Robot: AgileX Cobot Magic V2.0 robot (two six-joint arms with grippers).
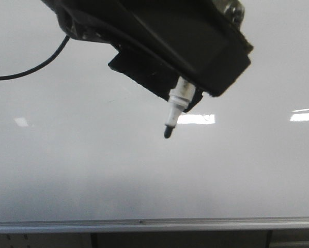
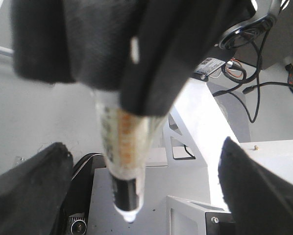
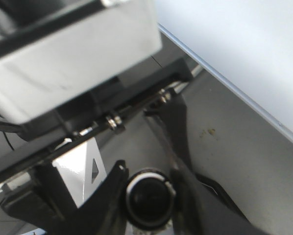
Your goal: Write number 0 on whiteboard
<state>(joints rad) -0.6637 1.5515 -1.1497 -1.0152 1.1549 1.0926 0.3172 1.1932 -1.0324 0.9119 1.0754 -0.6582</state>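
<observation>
Nothing was on the whiteboard (image 1: 92, 155) yet, so the 0 was all still to do. My right gripper (image 3: 149, 196) was pinching the marker (image 1: 176, 111), tip pointing at 7 o'clock near board centre. Left gripper (image 2: 141, 196) was spread, empty. Only a cable (image 1: 35, 67) at 10 o'clock, nothing blocking.

A: What sort of place is this?
B: A robotics lab: a glossy whiteboard (image 1: 92, 170), and beyond it white metal brackets (image 2: 195, 147) hung with loose black cables (image 2: 244, 93).
</observation>
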